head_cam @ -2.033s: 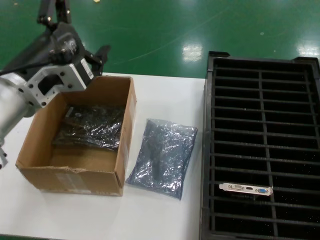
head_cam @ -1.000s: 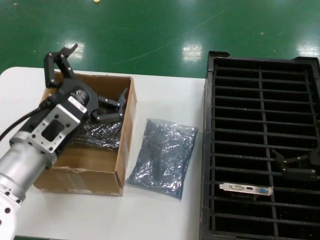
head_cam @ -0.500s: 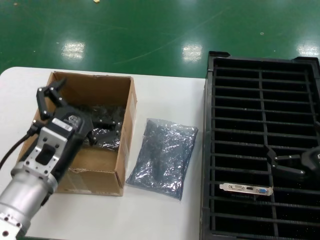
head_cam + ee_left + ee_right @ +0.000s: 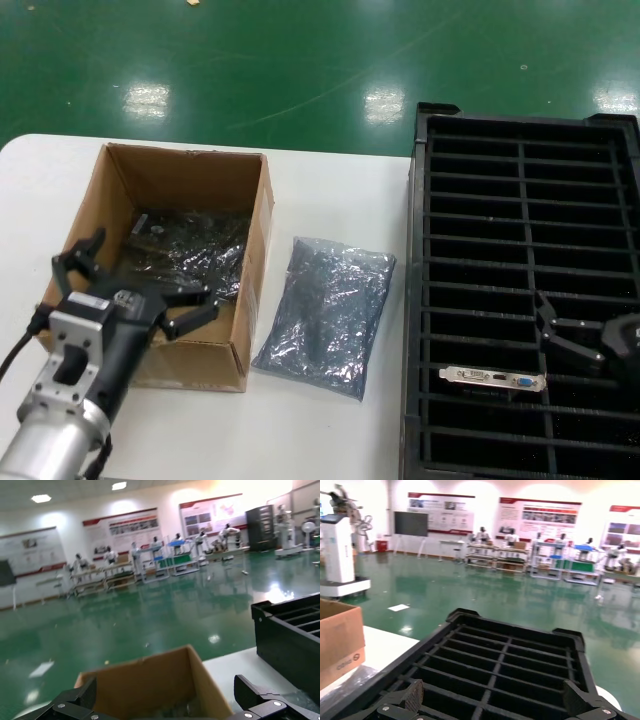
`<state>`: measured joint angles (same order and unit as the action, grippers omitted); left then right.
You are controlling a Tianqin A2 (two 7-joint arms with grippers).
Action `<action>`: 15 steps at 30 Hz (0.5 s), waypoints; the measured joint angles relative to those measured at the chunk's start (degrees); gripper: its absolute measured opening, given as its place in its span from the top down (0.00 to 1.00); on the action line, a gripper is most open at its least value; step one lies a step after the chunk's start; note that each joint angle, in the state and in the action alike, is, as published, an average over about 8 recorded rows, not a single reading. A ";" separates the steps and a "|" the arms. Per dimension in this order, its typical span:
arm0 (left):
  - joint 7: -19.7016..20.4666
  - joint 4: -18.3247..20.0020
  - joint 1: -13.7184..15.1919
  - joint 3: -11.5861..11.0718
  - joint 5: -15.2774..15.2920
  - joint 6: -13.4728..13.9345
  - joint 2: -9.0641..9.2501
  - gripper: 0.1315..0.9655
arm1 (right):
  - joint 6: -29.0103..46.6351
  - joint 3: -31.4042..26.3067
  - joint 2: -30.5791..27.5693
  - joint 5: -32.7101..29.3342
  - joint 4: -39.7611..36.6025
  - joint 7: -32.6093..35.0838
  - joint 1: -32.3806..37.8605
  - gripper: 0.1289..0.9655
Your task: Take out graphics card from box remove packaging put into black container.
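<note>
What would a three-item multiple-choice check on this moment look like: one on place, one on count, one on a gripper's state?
1. Where does the bare graphics card lie?
A. In the box
B. In a slot of the black container
C. On the white table

2. How many grey bags lie on the table outside the box?
A. One
B. Two
C. Three

3. How is the left gripper?
A. Shut on a bag
B. Open over the box's near edge
C. Out of view

Answers:
1 B: its silver bracket sits in a near slot of the black container.
2 A: a single bag lies between the box and the container.
3 B: its fingers are spread, holding nothing. The right gripper, also open, is over the container.
</note>
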<state>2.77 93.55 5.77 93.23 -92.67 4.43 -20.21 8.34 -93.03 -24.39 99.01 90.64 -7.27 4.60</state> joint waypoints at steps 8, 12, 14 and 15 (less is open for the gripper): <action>-1.67 -1.13 -3.50 -0.95 -6.32 -2.68 1.84 0.00 | -5.04 0.82 4.37 2.49 0.62 4.40 -2.80 0.00; -2.13 -1.44 -4.43 -1.20 -8.03 -3.40 2.32 0.00 | -6.41 1.04 5.53 3.16 0.79 5.60 -3.53 0.00; -2.20 -1.48 -4.56 -1.23 -8.28 -3.50 2.39 0.00 | -6.60 1.07 5.70 3.26 0.82 5.77 -3.64 0.00; -2.21 -1.49 -4.59 -1.24 -8.32 -3.52 2.40 0.00 | -6.63 1.08 5.73 3.28 0.82 5.80 -3.66 0.00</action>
<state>0.56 92.06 1.18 91.99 -100.99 0.91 -17.81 1.71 -91.95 -18.67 102.29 91.47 -1.47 0.95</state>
